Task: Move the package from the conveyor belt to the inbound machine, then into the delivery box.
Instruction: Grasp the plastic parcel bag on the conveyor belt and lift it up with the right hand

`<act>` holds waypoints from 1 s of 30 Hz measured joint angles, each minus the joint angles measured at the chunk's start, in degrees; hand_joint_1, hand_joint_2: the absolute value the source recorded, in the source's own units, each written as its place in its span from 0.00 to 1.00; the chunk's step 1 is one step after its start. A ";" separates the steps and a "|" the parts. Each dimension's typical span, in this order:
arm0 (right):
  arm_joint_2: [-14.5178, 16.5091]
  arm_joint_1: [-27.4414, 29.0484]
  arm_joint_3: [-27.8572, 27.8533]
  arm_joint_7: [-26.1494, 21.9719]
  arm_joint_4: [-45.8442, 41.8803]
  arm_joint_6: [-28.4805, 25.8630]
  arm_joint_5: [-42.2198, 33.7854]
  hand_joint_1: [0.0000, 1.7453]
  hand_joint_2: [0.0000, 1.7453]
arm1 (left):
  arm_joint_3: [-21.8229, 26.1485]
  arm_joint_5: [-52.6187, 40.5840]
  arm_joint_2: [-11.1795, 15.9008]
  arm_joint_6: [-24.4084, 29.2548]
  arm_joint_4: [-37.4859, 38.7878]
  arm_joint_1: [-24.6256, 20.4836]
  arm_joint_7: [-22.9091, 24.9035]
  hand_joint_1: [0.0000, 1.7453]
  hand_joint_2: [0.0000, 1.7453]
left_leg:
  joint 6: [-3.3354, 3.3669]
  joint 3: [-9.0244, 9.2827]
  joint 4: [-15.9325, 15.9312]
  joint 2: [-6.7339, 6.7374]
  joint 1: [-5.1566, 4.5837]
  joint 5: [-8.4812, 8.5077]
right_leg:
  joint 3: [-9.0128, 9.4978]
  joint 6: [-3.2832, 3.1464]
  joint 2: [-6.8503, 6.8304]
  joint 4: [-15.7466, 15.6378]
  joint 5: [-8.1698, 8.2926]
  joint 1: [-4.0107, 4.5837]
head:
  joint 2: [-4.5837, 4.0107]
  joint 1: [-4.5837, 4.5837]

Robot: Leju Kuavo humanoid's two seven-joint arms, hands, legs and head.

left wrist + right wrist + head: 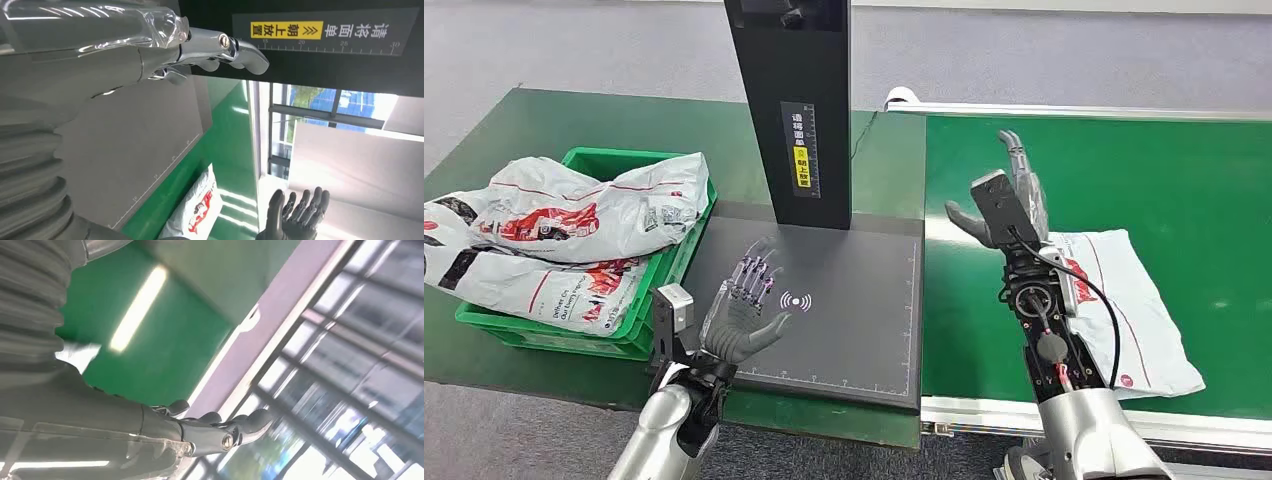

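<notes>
**Package flat on belt, both hands empty**

While the white plastic mailer package with red print (1129, 305) lies flat on the green conveyor belt (1124, 170), close to the belt's near edge, nothing is held by either hand. The right hand (1009, 200) is raised above the belt, fingers spread and apart, just beyond the package's far left corner and not touching it. The same package (197, 207) and the raised right hand (295, 215) are seen from the left wrist view.

The left hand (746, 310) is held over the near left part of the dark grey scanning platform of the inbound machine (844, 330), fingers apart and empty. The machine's black upright column with a yellow label (799, 110) stands at the platform's far edge.

A green plastic crate (604, 330) is set beside the platform's left edge on the green table (524, 110). White printed mailer bags (554, 230) are heaped in the crate and spill over its left rim.
</notes>
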 joint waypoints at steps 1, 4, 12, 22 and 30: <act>-0.23 -0.50 -0.01 0.63 0.75 -0.56 0.71 0.00 1.00 | 0.00 0.01 0.00 -0.08 0.10 -0.14 -0.01 0.00 1.00 | 0.00 0.00 0.00 0.00 0.00 0.00 | 0.00 0.00 0.00 0.00 0.00 0.00 | 0.00 0.00; -1.40 -2.52 -0.09 3.55 3.99 -3.27 3.56 0.00 1.00 | 0.01 0.03 0.00 -0.35 0.51 -0.73 0.00 0.00 1.00 | 0.00 0.00 0.00 -0.02 0.00 0.00 | 0.00 0.00 -0.01 0.00 0.00 0.00 | 0.00 0.01; -4.13 -3.74 -1.65 8.21 10.68 -4.45 7.14 0.00 1.00 | 0.50 -0.06 0.07 -0.04 1.07 -1.62 0.37 0.00 1.00 | 0.00 0.00 0.00 -0.03 0.00 -0.01 | 0.00 0.00 -0.01 0.00 0.00 0.00 | 0.00 -0.01; -2.57 8.32 -7.58 11.67 9.88 -4.31 13.45 0.00 1.00 | 1.85 -1.73 0.07 0.19 1.11 -0.81 0.83 0.00 1.00 | 0.00 -0.06 -0.03 -0.08 0.01 -0.02 | 0.00 0.02 -0.06 0.00 -0.02 0.02 | 0.00 0.01; 0.78 18.41 -14.09 14.66 3.36 -4.83 19.65 0.00 1.00 | 4.38 -3.38 -0.10 0.31 -1.54 2.54 1.52 0.00 1.00 | 0.00 -0.06 -0.04 -0.09 0.01 -0.03 | 0.00 0.01 -0.07 -0.01 -0.04 0.02 | 0.00 0.00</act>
